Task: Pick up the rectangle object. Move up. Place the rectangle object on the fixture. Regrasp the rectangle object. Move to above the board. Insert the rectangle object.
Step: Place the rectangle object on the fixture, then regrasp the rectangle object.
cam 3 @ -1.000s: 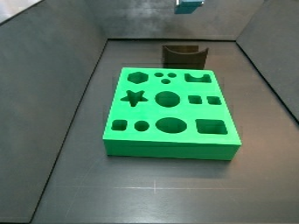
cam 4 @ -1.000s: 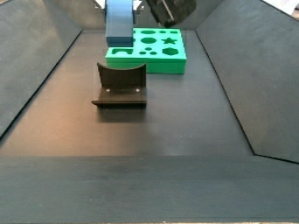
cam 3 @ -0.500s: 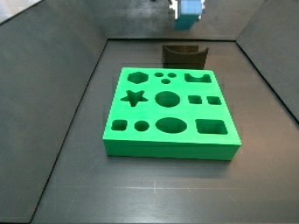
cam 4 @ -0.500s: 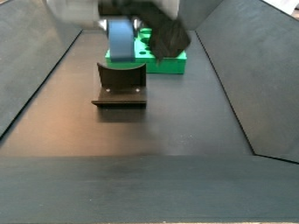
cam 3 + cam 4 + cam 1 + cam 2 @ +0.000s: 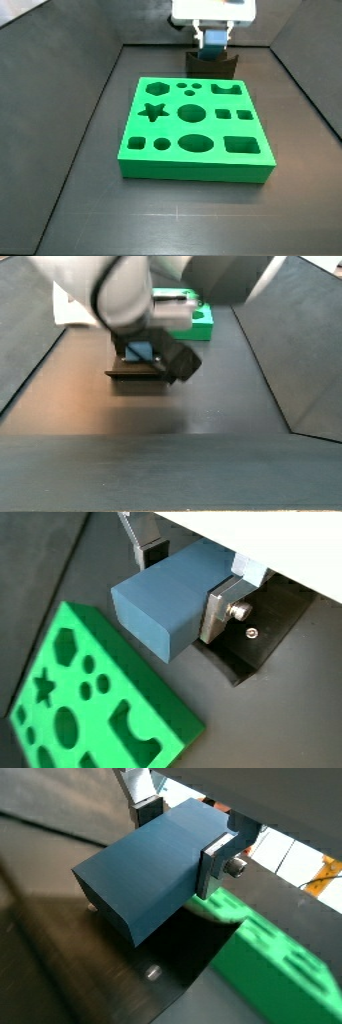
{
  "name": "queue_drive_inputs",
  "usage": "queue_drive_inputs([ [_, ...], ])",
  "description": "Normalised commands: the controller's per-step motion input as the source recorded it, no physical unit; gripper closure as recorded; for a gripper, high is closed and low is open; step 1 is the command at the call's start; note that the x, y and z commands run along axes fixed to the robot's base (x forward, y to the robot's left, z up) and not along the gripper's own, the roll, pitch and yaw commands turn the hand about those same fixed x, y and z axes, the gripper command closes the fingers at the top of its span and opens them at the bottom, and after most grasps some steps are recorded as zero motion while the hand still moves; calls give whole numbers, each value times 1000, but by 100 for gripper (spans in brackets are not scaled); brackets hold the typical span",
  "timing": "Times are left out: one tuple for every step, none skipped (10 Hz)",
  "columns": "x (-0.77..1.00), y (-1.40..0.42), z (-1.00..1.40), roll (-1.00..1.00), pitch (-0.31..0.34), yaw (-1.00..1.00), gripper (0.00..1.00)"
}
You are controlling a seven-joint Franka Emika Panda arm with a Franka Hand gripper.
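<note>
Progress: the rectangle object (image 5: 171, 604) is off the floor and in the grip, carried down to the fixture (image 5: 211, 66) — by the look of it the placing step is under way, not finished.
Left to do: release on the fixture, regrasp, carry above the board (image 5: 195, 128), insert.
Gripper: the gripper (image 5: 187, 580) is clamped on the rectangle object; in both wrist views a silver finger (image 5: 222, 860) lies flat against the block's side face, its partner on the far side.
Rectangle object: light blue-grey, between the fingers, just over the fixture in a side view (image 5: 213, 40); whether it touches the notch cannot be told.
Fixture: at 12 o'clock of the board in that side view, just beyond its far edge; partly hidden by the arm in a side view (image 5: 134, 373).
Arm pose: wrist clearly tilted over the fixture — the arm's bulk fills the upper part of a side view.
Board: bright green, on the floor, every hole empty as far as shown.
</note>
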Motion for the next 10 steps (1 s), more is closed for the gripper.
queue_drive_inputs([
  [120, 83, -570, -150, -42, -122, 100],
  [96, 61, -391, -139, -57, -98, 100],
  [87, 51, -274, -131, -68, -83, 100],
  [57, 29, -173, -108, -66, -43, 100],
  [57, 28, -173, -108, -66, -34, 100],
  [58, 26, -172, -108, -66, -22, 100],
  [0, -500, -167, 0, 0, 0, 100],
  [0, 0, 0, 0, 0, 0, 0],
  [0, 0, 1000, 35, 32, -38, 0],
  [-6, 0, 1000, 35, 38, -34, 0],
])
